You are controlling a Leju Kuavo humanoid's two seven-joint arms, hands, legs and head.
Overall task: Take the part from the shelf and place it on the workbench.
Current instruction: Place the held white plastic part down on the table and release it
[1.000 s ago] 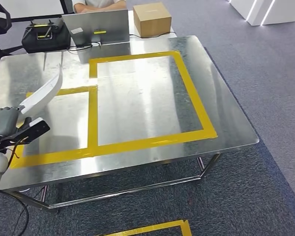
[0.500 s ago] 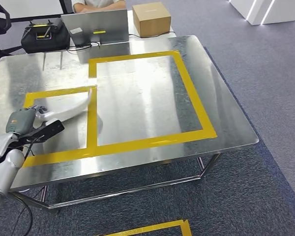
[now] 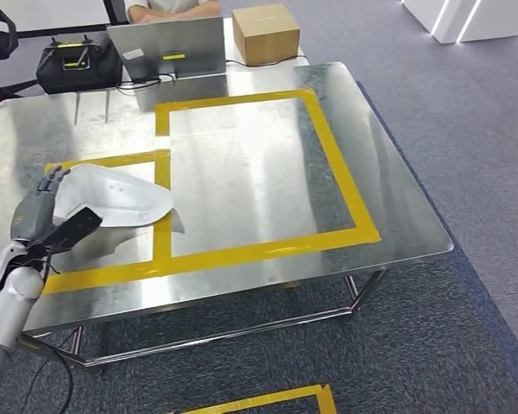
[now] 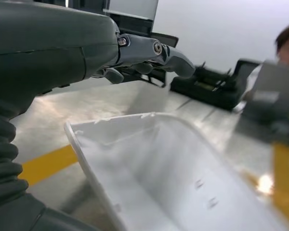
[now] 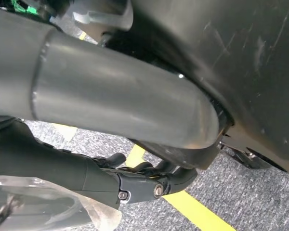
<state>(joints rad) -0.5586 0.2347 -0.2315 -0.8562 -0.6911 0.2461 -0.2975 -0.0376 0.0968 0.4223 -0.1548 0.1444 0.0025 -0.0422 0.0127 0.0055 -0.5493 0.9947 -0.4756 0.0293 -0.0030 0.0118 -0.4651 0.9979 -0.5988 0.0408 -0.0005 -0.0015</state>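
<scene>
Steel worktop (image 3: 387,216) marked with yellow tape; the white part (image 3: 116,200) lies flat at its near-left, long axis running rightward across the tape. Left hand (image 3: 38,210) just beside the part's left end, fingers spread, holding nothing; it appears released. Right hand (image 5: 150,180) hangs low over the carpet, fingers curled, nothing visibly in it

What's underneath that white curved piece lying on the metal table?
The white part lies on the shiny workbench, with one end across the yellow tape. Whatever is directly beneath it is covered. The left hand is beside it, fingers apart.

We see the part (image 3: 116,197) lying on the workbench (image 3: 400,216) at its near left, across the tape line (image 3: 161,207). Our left hand (image 3: 38,211) is just left of it. Laptop (image 3: 168,47) and box (image 3: 267,33) stand far behind.
</scene>
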